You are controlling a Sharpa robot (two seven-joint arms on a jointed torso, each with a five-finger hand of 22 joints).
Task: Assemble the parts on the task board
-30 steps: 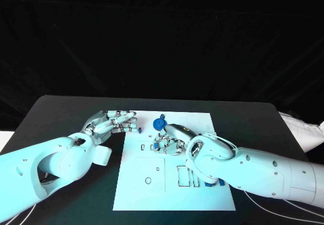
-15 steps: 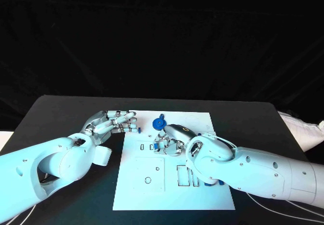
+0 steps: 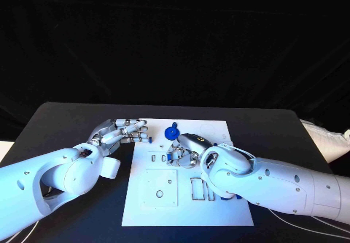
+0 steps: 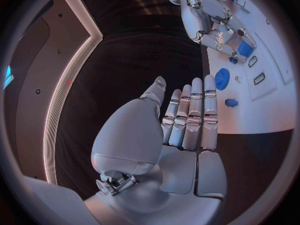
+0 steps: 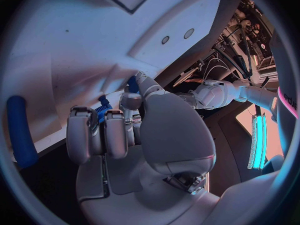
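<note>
The right hand is curling its fingers down over the middle of the board, and it is pinching a small blue part between its fingertips; the part is close by a row of small slots. Whether it is already seated in a slot I cannot tell, since the fingers are hiding it. Just beyond this hand a round blue disc is lying on the board, apart from the fingers. Near the right forearm, at the board's right side, more blue pieces are showing beside the tall slots.

The left hand is held still above the board's left edge with its fingers laid straight and close together, holding nothing. A small blue piece is lying on the board below its fingertips.

Judging by looks, the parts are small, stiff moulded plastic: light, not fragile, but smooth and likely to slip or tip out of metal fingertips. The held part is probably best gripped by its two flat sides, high enough to leave its lower end free to enter a slot. The disc would be better taken by its rim, and the board may slide unless it is steadied
</note>
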